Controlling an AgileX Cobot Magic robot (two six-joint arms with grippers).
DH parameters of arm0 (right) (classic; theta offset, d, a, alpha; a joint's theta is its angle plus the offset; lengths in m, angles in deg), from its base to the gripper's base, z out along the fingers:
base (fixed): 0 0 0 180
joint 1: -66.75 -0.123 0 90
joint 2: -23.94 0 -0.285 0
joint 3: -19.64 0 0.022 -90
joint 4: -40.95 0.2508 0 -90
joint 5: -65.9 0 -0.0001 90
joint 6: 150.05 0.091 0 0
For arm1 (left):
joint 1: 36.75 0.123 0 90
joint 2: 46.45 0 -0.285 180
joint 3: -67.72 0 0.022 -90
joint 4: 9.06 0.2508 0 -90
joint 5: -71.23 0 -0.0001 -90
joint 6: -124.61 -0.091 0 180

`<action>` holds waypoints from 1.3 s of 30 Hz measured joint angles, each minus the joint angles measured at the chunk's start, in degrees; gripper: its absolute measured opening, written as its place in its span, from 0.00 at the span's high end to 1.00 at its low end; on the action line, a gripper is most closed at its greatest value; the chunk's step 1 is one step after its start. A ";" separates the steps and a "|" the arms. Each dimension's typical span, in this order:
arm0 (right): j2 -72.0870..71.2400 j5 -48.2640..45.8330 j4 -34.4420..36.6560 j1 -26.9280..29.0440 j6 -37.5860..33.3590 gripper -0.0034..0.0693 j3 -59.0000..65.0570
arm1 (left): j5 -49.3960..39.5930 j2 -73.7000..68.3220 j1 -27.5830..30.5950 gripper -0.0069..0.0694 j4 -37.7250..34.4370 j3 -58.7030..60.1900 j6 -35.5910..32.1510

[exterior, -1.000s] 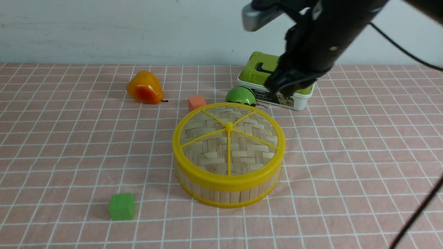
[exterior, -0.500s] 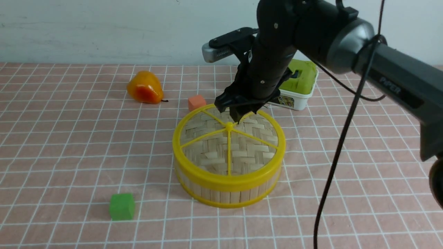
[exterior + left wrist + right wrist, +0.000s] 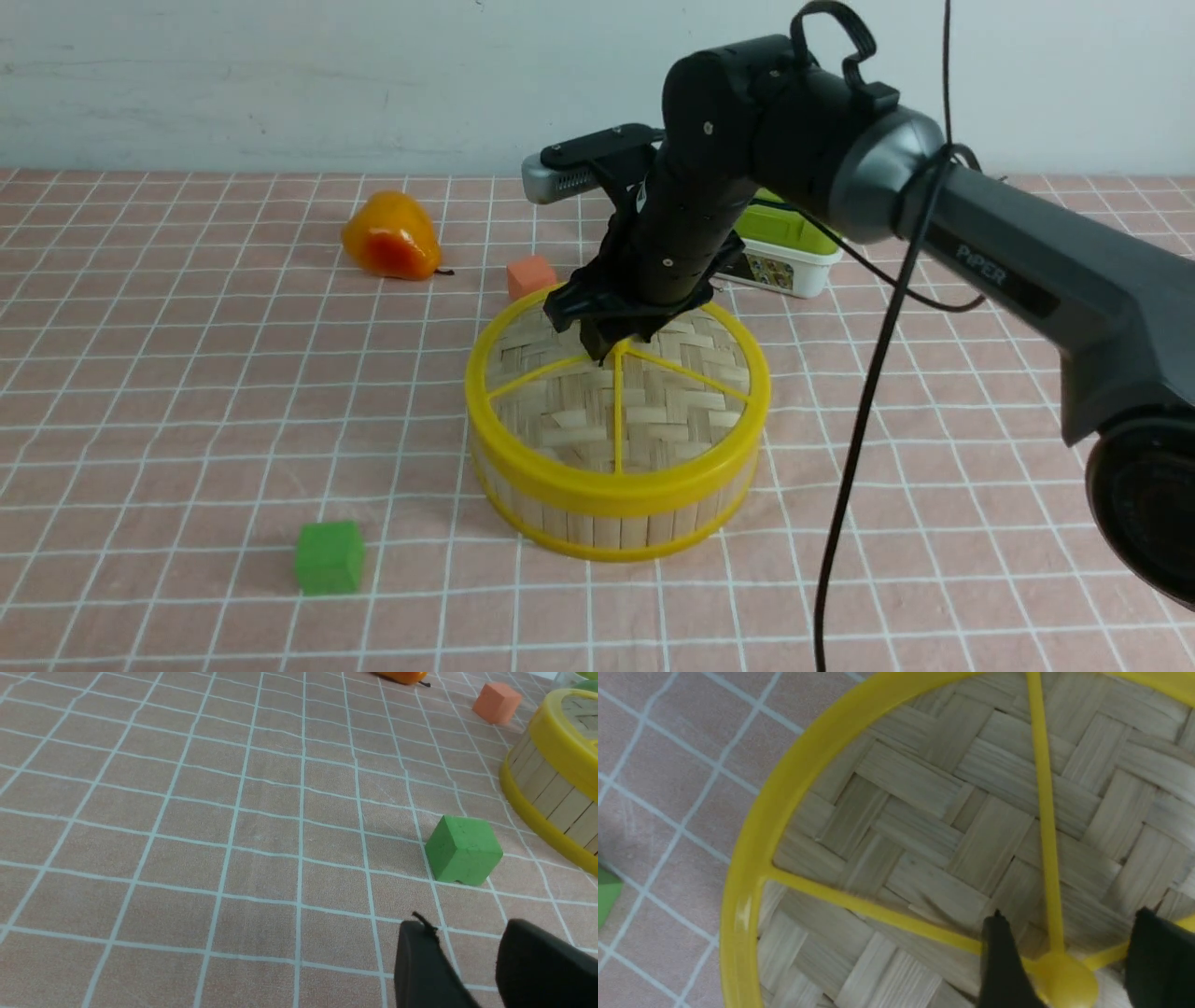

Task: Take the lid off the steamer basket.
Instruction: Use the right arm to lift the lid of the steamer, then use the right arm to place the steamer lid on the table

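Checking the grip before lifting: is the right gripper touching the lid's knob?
Cannot tell. Right wrist view: open jaws straddle the knob, contact unclear.

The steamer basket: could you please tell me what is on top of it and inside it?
The lid sits on the steamer basket, covering its top; the open right end effector straddles the centre knob. The inside cannot be seen: the lid hides it.

1. The word "PiPER" stood in pale letters on the grey link of the right arm [image 3: 991, 267], up and to the right of the steamer basket [image 3: 607, 525].
2. Behind the steamer basket, the white box [image 3: 805, 264] bore a printed side label [image 3: 761, 271], too small to read.
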 joint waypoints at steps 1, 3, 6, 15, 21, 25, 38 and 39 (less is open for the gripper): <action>0.00 0.00 0.00 0.00 0.00 0.53 0.00 | 0.00 0.00 0.00 0.60 0.00 0.00 0.00; 0.02 -0.33 0.06 0.00 0.00 0.62 -0.11 | 0.00 0.00 0.00 0.60 0.00 0.00 0.00; 0.02 -0.83 0.17 0.00 0.00 0.75 -0.18 | 0.00 0.00 0.00 0.60 0.00 0.00 0.00; -0.73 -2.96 -0.55 0.00 0.00 0.85 -1.17 | 0.00 0.00 0.00 0.60 0.00 0.00 0.00; -9.21 -8.98 -8.08 0.00 0.00 0.85 -5.60 | 0.00 0.00 0.00 0.60 0.00 0.00 0.00; -15.73 -9.43 -13.82 1.03 -0.70 0.85 -5.82 | 0.00 0.00 0.00 0.60 0.00 0.00 0.00; -28.78 -8.76 -11.86 17.32 -1.06 0.85 19.86 | 0.00 0.00 0.00 0.60 0.00 0.00 0.00; -28.78 -6.71 -10.63 19.15 -1.06 0.85 23.48 | 0.00 0.00 0.00 0.60 0.00 0.00 0.00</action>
